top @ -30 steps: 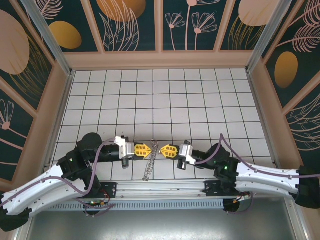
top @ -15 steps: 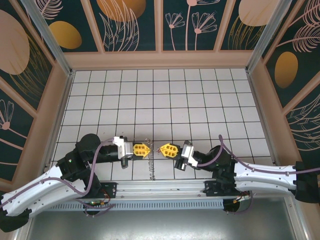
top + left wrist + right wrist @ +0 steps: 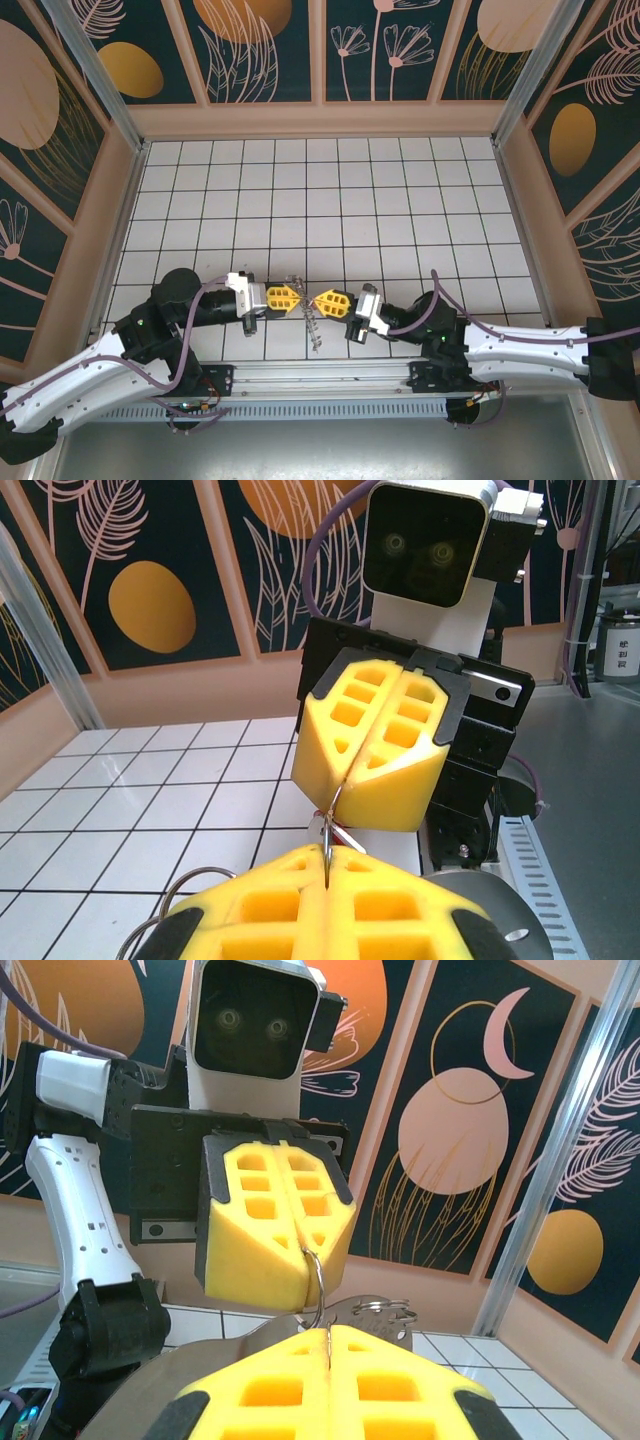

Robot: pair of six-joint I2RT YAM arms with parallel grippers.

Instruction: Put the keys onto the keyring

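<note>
My left gripper and right gripper meet tip to tip high over the near tiles, both shut. A thin arc of the keyring runs from the right gripper's seam into the left gripper's seam, and each pinches this wire. The tiny red key sits on the wire between the pads, beside a slim silver blade. In the right wrist view the keyring bridges the left gripper and right gripper. More of the keyring and its small loops dangles below.
A flat silver tag carrying small rings hangs behind the right pads. The white tiled floor stretches away to the patterned walls. A metal rail runs along the near edge just below the grippers.
The right gripper has slid left, closing the gap to the left gripper. The dangling loops have swung slightly right. The left gripper has hardly moved.
</note>
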